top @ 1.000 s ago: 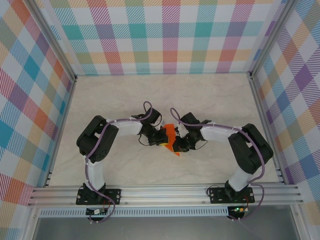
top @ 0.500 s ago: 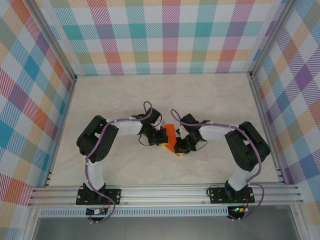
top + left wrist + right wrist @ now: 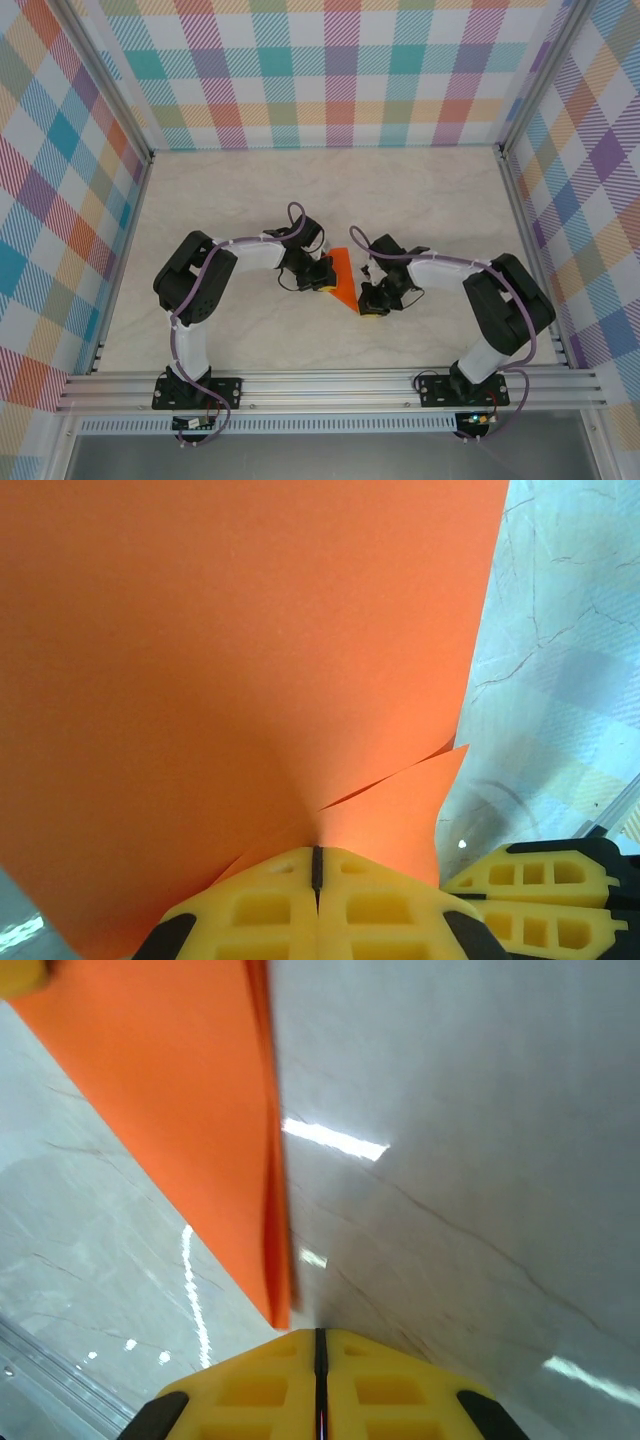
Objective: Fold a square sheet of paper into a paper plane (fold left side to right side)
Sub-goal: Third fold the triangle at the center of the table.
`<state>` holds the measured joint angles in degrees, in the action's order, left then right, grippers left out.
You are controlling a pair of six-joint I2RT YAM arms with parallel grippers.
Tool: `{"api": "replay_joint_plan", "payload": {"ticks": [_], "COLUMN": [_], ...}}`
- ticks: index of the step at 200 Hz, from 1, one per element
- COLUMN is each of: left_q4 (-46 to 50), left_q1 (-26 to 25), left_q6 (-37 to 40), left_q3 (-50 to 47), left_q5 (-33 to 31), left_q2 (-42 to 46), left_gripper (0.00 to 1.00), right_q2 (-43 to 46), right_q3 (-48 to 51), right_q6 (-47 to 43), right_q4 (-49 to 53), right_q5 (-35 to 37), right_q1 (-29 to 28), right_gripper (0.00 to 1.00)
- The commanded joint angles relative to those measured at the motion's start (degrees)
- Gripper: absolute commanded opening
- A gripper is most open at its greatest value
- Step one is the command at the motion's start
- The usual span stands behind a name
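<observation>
Top view: the right gripper has slid off the sheet of paper and toward the arm bases, leaving more orange uncovered than a second ago. It now sits to the right of the left gripper and a little nearer the bases, at the sheet's near tip. I read this as a pressing stroke run down the folded edge, so the left-to-right fold looks laid. The sheet lies on the counter, touching the left gripper on its right. Its long axis runs far to near, and the near end tapers to a point leaning slightly away from that gripper.

Left wrist: the jaws are pressed together on the sheet's edge. The paper fans out from them, and two layers part in a slit just beyond the tips.

Right wrist: the jaws are pressed together. The sheet's doubled edge runs straight toward them and ends in a corner at their tips. I cannot tell whether that corner is pinched.
</observation>
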<state>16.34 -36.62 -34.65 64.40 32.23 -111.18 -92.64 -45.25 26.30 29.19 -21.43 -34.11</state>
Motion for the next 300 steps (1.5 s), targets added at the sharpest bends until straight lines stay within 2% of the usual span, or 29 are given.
{"api": "replay_joint_plan", "payload": {"ticks": [1, 37, 81, 153, 209, 251, 300], "left_q4": [5.8, 5.7, 5.6, 5.7, 6.6, 5.4, 0.7], "left_q1": [-0.1, -0.1, -0.1, 0.0, -0.1, -1.1, -5.3], "left_q6": [1.3, 1.2, 1.2, 1.2, 2.0, 1.9, -0.8], "left_q3": [-0.7, -0.6, -0.8, -0.6, 0.4, -2.2, -4.5], "left_q5": [-5.0, -4.9, -4.8, -5.0, -7.3, -3.4, -0.9], "left_q2": [-2.1, -1.8, -1.2, -0.1, 10.0, 13.4, 11.2], "left_gripper": [0.00, 0.00, 0.00, 0.00, 0.01, 0.00, 0.00], "right_q2": [3.3, 5.8, -0.8, -7.1, -8.1, -8.8, -8.7], "right_q3": [-0.9, -5.3, -6.5, -4.5, -2.8, -3.3, -3.3], "right_q6": [-0.7, 0.1, 3.7, 4.4, 4.3, 4.2, 4.1], "right_q4": [6.4, 6.5, -1.6, -2.4, -0.3, -0.5, -0.3], "right_q5": [1.0, -1.1, -4.5, -0.4, 2.4, 3.1, 3.2], "right_q1": [0.3, 0.3, -0.9, -0.8, -0.8, -0.8, -0.8], "right_gripper": [0.09, 0.10, 0.09, 0.08, 0.08, 0.07, 0.06]}}
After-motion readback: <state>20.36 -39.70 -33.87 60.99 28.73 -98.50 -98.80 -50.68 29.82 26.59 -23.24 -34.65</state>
